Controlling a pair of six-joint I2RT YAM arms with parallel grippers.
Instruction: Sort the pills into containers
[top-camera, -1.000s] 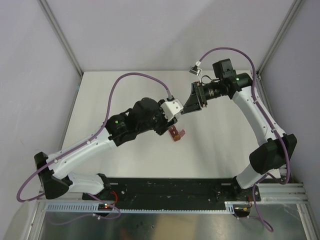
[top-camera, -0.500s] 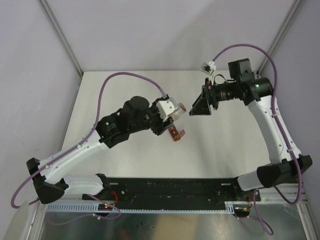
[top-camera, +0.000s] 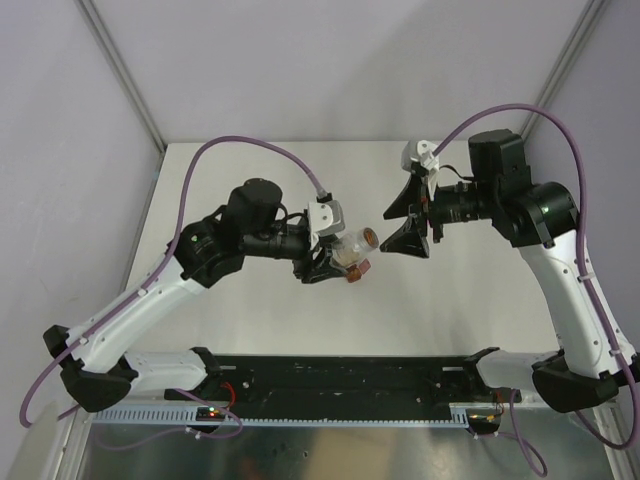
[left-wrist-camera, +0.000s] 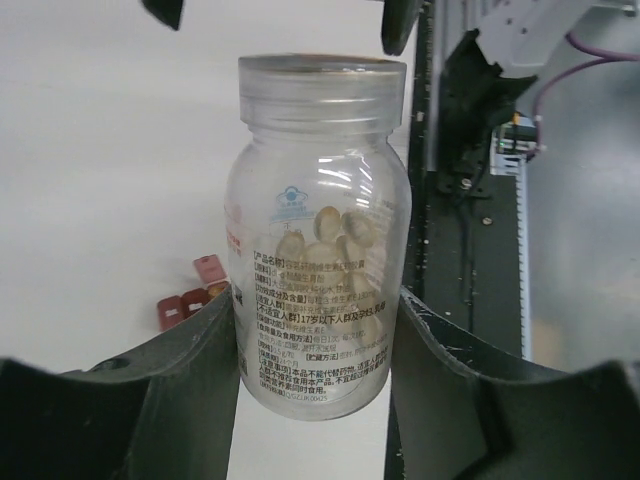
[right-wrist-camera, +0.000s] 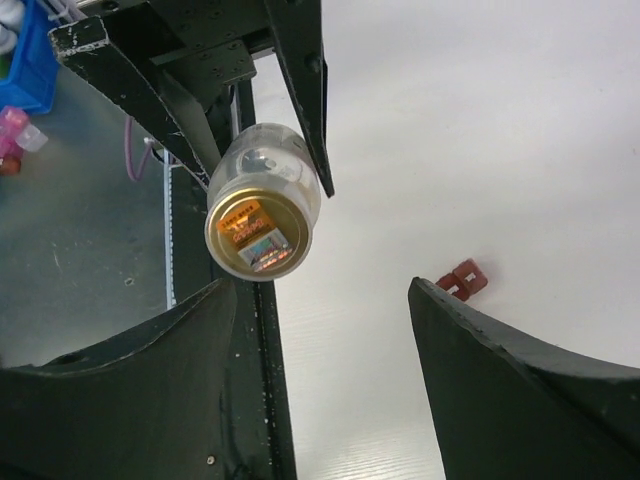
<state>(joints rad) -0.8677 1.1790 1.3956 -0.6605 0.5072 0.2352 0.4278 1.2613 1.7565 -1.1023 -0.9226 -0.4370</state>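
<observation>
White tabletop (top-camera: 450, 310): clear plastic bottle (left-wrist-camera: 318, 240) is clamped by left gripper (top-camera: 335, 262).
Gold cap (right-wrist-camera: 258, 235) is aimed frame-right at wide-open right gripper (top-camera: 398, 228).

Glossy clear plastic bottle (left-wrist-camera: 318, 240), shiny gold seal (right-wrist-camera: 258, 236), red plastic containers (right-wrist-camera: 463, 279)

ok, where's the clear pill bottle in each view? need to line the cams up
Top external: mid-table, the clear bottle lies sideways in the left gripper, gold end toward the right arm.
Left wrist: centre frame, between the dark fingers.
Right wrist: upper left, gold end facing the camera.
Shared landmark: the red container strip on the table near the bottle.
</observation>
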